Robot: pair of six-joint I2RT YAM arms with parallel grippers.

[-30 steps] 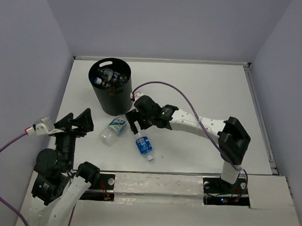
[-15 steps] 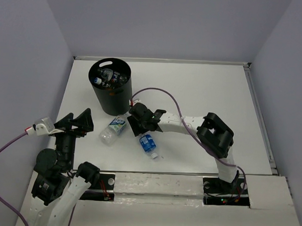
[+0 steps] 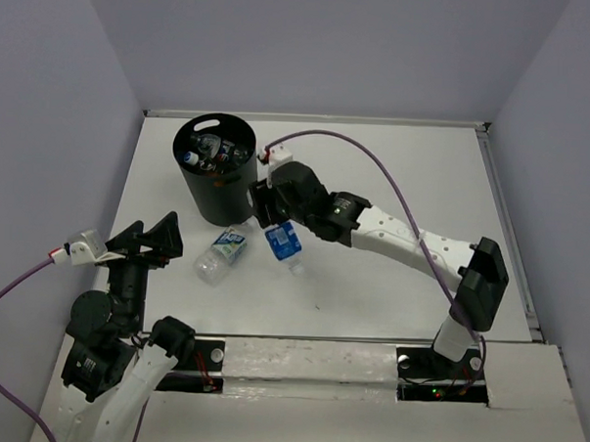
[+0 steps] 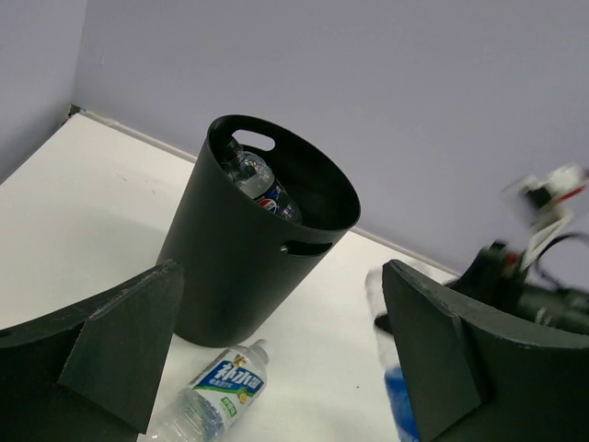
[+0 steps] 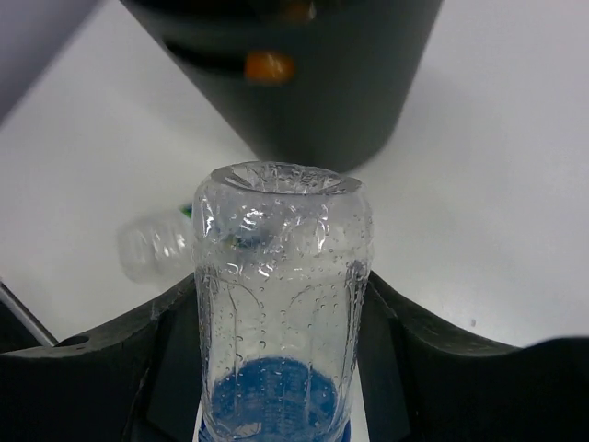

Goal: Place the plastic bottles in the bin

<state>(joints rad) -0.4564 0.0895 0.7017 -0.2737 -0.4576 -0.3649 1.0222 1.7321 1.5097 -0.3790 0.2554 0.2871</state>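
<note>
The tall black cylindrical plastic bin (image 3: 216, 200) blocked the white table (image 3: 404, 187) at ten o'clock, and a clear plastic bottle with a green label (image 3: 221, 254) lay at the bin's six o'clock. The right gripper (image 3: 278, 232), clamped on a clear blue-labelled bottle (image 3: 288, 250), crowded the bin's four o'clock side. From twelve to three o'clock the table lay open.

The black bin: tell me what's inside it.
Several bottles lie piled in the bin, one a dark cola bottle. Its wall hides whatever lies lower.

left gripper (image 4: 276, 341) spread wide, right gripper (image 5: 281, 313) clamped
</note>
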